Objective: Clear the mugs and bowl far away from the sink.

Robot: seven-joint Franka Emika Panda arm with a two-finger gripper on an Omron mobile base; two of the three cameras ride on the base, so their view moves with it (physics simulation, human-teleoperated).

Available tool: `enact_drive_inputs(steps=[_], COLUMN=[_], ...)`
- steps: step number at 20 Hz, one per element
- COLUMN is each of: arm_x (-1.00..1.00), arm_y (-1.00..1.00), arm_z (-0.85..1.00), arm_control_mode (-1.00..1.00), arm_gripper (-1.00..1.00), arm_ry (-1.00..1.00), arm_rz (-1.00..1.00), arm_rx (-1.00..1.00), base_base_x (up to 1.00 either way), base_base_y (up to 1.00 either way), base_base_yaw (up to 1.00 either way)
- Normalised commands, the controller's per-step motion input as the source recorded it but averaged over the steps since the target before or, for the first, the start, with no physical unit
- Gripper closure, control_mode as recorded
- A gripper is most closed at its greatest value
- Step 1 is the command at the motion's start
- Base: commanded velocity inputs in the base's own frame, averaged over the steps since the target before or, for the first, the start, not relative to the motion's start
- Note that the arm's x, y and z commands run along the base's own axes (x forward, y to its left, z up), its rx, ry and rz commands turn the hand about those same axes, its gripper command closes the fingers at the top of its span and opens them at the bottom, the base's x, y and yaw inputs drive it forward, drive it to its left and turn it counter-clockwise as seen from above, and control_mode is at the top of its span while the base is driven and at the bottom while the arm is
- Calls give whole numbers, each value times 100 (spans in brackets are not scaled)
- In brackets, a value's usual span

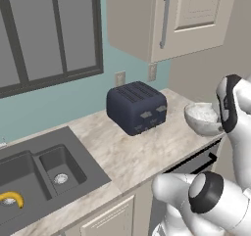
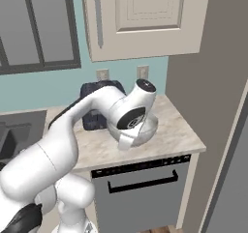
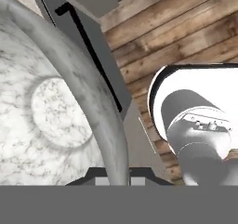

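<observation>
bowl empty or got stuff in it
Empty: the hand view shows the bowl with its speckled inside bare, the tool shut on its rim.

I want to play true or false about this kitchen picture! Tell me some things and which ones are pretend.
1. The wide whitish-grey speckled bowl is held up off the counter to the right of the dark blue toaster. True.
2. A yellow banana lies in the dark grey sink. True.
3. The toaster stands inside the sink. False: it stands on the marble counter.
4. The gripper is wide open. False: it is shut on the bowl's rim.
</observation>
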Motion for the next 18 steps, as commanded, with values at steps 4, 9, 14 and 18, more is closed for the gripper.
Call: enact_drive_inputs(steps=[4,9,14,18], arm_x=[-49,-42,-61,-63], arm_y=[22,83,78,63], arm_z=[60,48,34,35], arm_control_mode=[-100,-100,-100,-100], arm_gripper=[100,100,100,100], arm_ry=[16,1,2,0], arm_rz=[-58,-27,8,11], arm_rx=[6,0,0,-4], base_base_x=[0,0,0,0], base_base_y=[0,0,0,0], base_base_yaw=[0,0,0,0])
